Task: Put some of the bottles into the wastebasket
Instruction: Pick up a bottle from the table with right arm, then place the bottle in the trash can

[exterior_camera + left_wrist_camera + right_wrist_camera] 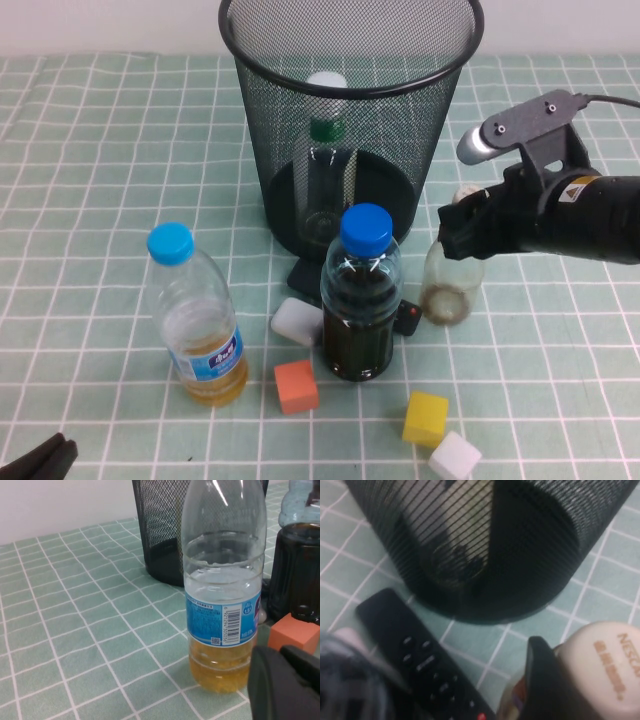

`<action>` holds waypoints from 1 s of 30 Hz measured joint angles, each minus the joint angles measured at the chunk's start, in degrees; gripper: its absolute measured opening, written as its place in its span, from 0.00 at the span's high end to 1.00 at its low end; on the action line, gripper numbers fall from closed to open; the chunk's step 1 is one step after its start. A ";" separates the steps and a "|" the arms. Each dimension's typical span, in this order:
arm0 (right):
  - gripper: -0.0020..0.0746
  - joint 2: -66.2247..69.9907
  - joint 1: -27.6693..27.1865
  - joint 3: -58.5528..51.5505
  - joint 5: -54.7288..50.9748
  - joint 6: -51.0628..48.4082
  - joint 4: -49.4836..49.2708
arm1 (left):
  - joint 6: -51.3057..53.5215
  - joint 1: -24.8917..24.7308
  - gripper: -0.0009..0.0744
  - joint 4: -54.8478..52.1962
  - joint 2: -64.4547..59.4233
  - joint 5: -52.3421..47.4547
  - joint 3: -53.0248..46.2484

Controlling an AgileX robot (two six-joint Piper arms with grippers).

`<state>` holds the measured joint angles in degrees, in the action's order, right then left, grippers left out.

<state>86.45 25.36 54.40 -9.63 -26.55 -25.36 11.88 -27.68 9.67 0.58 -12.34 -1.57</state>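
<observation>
The black wire-mesh wastebasket stands at the back middle of the table. The white-capped bottle with the green neck band stands upright inside it. The small cream-capped bottle with brownish residue stands just right of the basket's base. My right gripper is shut on its neck just under the cap. In the right wrist view one finger presses against the cream cap, with the basket close beyond. My left gripper is shut and empty at the front left corner, beside the yellow-liquid bottle.
A dark-liquid bottle with a blue cap stands in front of the basket. A yellow-liquid bottle stands front left. A black remote lies by the basket base. White, orange, yellow and white blocks lie in front.
</observation>
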 joint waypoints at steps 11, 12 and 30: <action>0.59 -5.12 -6.29 20.82 -35.86 30.49 28.06 | 0.00 0.00 0.99 0.00 0.09 -0.10 0.00; 0.59 -5.12 -6.56 23.65 -39.18 33.48 31.93 | 0.00 0.00 0.99 0.00 0.09 -0.10 0.00; 0.59 12.00 -6.50 81.32 -46.01 20.67 9.83 | 0.00 0.00 0.99 0.00 0.09 -1.12 0.00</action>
<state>98.46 18.86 135.72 -55.64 -5.88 -15.53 11.88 -27.68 9.67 0.67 -13.46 -1.57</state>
